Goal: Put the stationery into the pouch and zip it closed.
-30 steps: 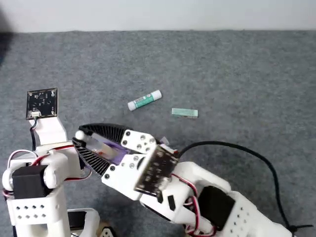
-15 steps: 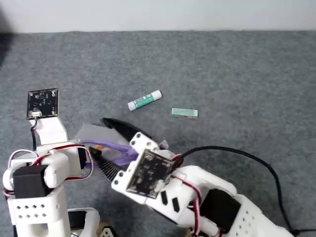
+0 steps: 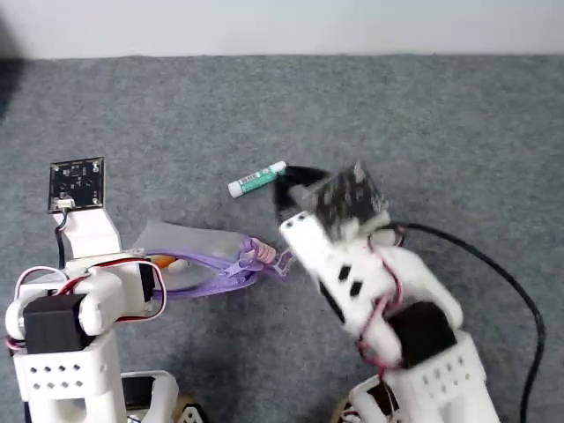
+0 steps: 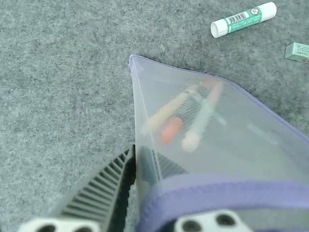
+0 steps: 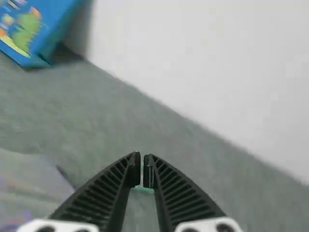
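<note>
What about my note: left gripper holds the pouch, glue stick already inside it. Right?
Not quite: the glue stick lies on the table outside the pouch, as the left wrist view shows. The left gripper does hold the pouch.

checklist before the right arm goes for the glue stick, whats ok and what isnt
1. Pouch gripped by left claw: ok, clamped at its purple edge.
2. Pouch mouth open: looks ok, zip bands spread apart in the high view.
3. Glue stick free on the carpet: ok.
4. Green eraser free on the carpet: ok, in the left wrist view.
5. Right claw open for a pickup: not ok, fingertips almost together.
6. Right claw lined up on the glue stick: cannot tell.
</note>
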Robot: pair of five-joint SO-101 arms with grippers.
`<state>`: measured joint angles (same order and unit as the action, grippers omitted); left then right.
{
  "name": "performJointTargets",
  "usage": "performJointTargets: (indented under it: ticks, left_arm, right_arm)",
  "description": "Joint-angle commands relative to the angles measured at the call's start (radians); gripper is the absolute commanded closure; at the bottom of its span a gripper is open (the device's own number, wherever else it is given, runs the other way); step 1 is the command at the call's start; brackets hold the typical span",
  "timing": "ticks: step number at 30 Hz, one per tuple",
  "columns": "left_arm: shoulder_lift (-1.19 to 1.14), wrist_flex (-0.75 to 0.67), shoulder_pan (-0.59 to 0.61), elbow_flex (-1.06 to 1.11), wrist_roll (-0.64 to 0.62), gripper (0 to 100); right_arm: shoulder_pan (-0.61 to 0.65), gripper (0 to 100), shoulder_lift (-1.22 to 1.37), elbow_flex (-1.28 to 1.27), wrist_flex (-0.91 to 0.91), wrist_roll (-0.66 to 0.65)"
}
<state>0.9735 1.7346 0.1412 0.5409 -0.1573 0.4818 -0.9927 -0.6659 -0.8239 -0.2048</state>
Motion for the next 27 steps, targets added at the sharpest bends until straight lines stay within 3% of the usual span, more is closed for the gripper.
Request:
performJointTargets:
  ticks: [1, 8, 13, 15, 27]
  left_arm:
    - [0.009, -0.006, -0.005, -0.004, -0.009, 99]
    - [0.009, -0.006, -0.002, -0.004, -0.009, 99]
    - [0.009, -0.006, 0.000, -0.004, -0.009, 99]
    - [0.009, -0.006, 0.000, -0.004, -0.009, 99]
    - [0.011, -0.006, 0.002, -0.004, -0.009, 99]
  right_arm:
    - [-0.099, 97.2, 0.111, 0.009, -0.061, 0.021]
    - [-0.153, 94.9, 0.364, 0.060, -0.134, 0.006]
    - [-0.156, 74.9, 0.538, 0.137, -0.242, -0.080]
    - [-0.166, 71.2, 0.610, 0.170, -0.274, -0.135]
    - [-0.217, 73.0, 1.099, 0.605, -0.374, -0.371]
